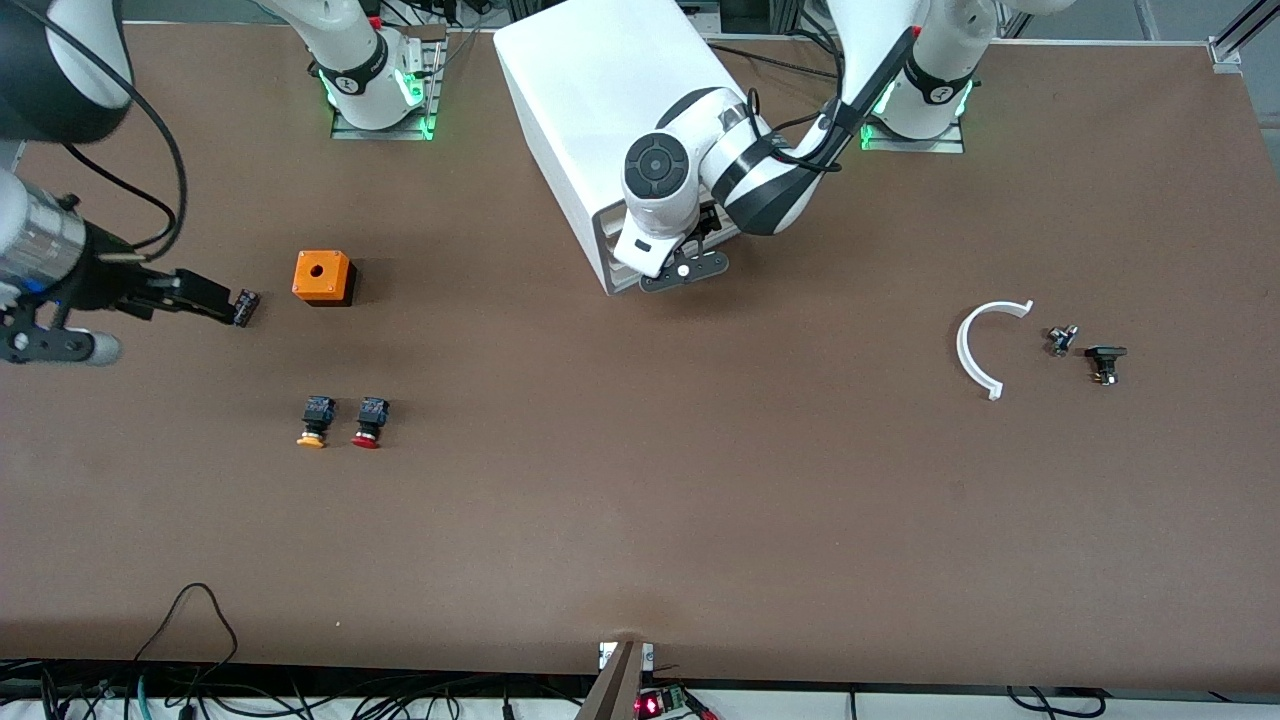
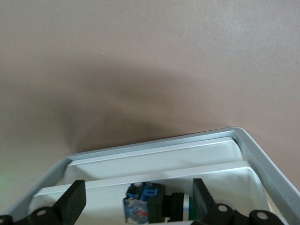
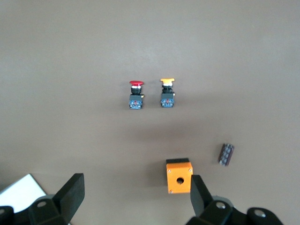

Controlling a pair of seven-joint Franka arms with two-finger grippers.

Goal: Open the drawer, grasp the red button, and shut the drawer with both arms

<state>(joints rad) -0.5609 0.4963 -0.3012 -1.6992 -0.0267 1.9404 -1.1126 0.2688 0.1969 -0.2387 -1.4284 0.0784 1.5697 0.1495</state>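
The red-capped button lies on the table toward the right arm's end; it also shows in the right wrist view. The white drawer cabinet stands at the table's middle, by the arms' bases. My left gripper is at its front, open. Its fingers stand on either side of a blue-and-black blocky part with a green edge; that part's cap is hidden. My right gripper is open and empty above the table beside the orange box.
A same-shaped button with a yellow cap lies beside the red one. A small dark part lies by the right gripper's tips. Toward the left arm's end lie a white curved piece and two small dark parts.
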